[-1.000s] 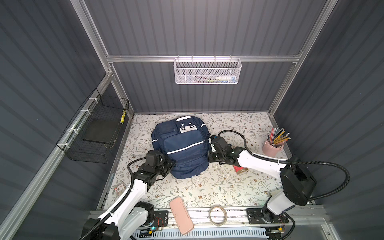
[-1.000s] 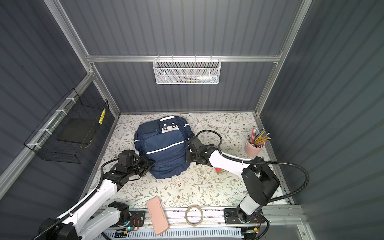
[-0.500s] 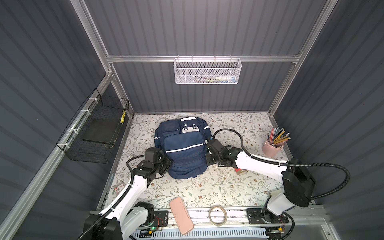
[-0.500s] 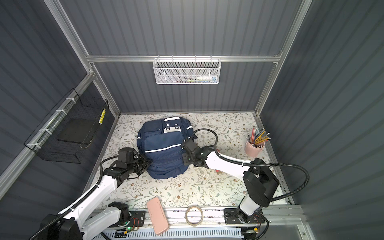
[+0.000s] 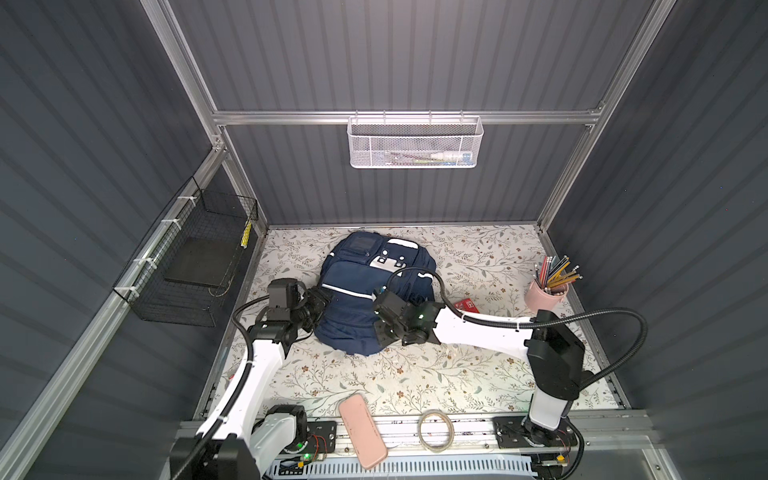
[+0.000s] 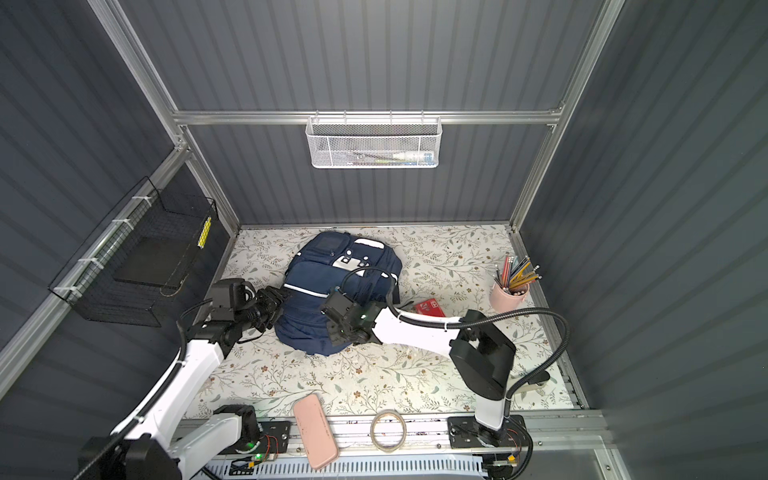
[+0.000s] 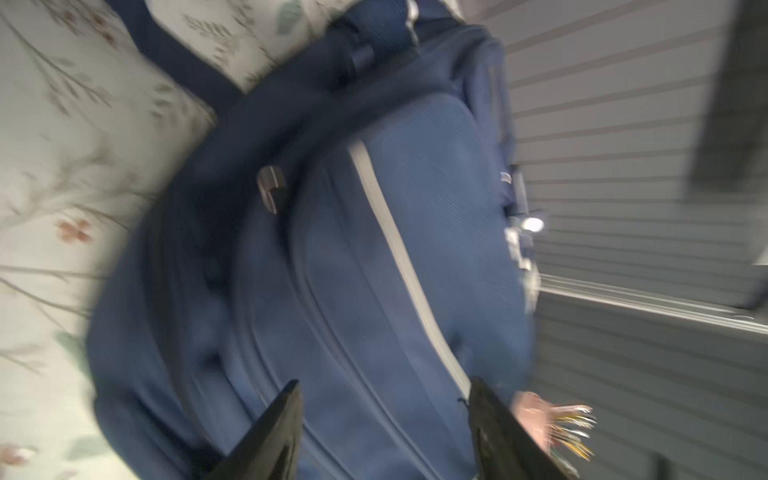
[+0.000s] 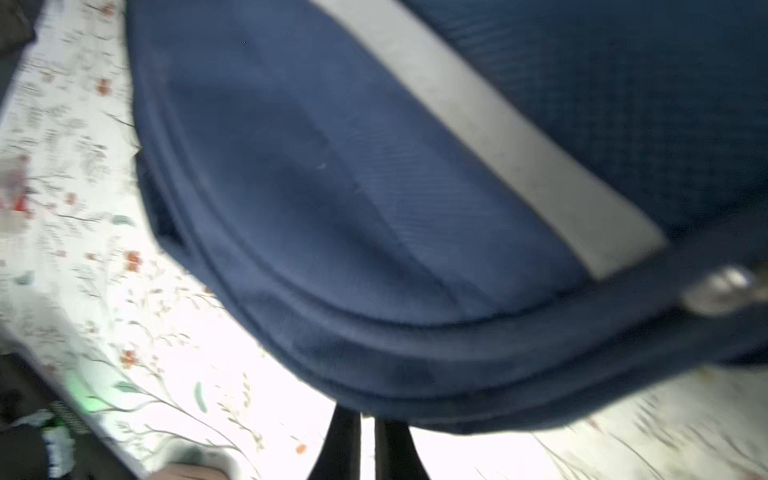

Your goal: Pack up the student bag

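The student bag (image 5: 357, 291) (image 6: 320, 286), navy with white stripes, lies front-up on the floral mat, zipped shut. My left gripper (image 5: 323, 301) (image 6: 279, 300) is at its left side. In the left wrist view the left gripper (image 7: 385, 380) is open, its fingers wide apart with the student bag (image 7: 374, 270) just beyond them. My right gripper (image 5: 380, 330) (image 6: 334, 332) is at the bag's near right edge. In the right wrist view the right gripper (image 8: 368, 415) is shut, its tips tucked under the rim of the student bag (image 8: 374, 166), which hides them.
A pink oblong case (image 5: 362, 430) and a tape ring (image 5: 435, 430) lie on the front rail. A pink cup of pencils (image 5: 546, 293) and a small red box (image 5: 467, 305) are at the right. A white mesh basket (image 5: 415, 143) hangs on the back wall. A black wire basket (image 5: 191, 266) hangs on the left wall.
My left gripper has opened and let go of the bag's left side. My right gripper moved left along the bag's near edge, staying shut. The bag turned a little.
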`<action>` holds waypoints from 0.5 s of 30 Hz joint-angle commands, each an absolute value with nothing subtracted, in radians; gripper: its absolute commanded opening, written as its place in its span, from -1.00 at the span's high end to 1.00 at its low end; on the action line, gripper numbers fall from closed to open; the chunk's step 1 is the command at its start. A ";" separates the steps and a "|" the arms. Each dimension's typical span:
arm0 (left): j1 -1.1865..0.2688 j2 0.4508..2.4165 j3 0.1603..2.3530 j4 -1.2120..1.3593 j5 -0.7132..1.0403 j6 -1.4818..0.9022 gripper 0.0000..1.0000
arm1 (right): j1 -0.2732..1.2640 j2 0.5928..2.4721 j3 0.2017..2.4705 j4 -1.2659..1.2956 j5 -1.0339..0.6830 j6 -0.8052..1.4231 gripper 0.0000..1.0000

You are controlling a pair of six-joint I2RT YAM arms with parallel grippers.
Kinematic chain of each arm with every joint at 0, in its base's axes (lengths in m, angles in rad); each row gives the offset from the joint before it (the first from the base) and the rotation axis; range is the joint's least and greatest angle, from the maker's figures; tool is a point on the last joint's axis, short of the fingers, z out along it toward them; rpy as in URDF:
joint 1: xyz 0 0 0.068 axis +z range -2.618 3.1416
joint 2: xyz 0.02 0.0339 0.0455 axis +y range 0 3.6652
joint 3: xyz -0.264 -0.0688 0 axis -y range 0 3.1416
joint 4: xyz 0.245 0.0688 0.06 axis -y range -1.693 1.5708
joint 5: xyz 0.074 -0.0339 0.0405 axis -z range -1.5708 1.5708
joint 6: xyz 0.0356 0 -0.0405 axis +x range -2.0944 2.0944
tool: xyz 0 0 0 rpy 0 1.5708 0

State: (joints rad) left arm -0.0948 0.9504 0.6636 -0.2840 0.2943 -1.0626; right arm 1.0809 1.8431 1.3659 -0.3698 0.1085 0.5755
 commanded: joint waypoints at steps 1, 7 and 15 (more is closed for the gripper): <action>-0.160 0.836 0.538 -0.244 0.346 -1.282 -0.24 | 1.108 1.862 1.425 -0.296 0.076 0.565 1.00; -0.320 0.883 0.471 -0.123 0.182 -1.365 -0.23 | 1.122 1.860 1.405 -0.276 0.036 0.570 1.00; -0.319 1.054 0.507 -0.018 0.184 -1.328 0.68 | 1.132 1.829 1.333 -0.238 0.000 0.563 1.00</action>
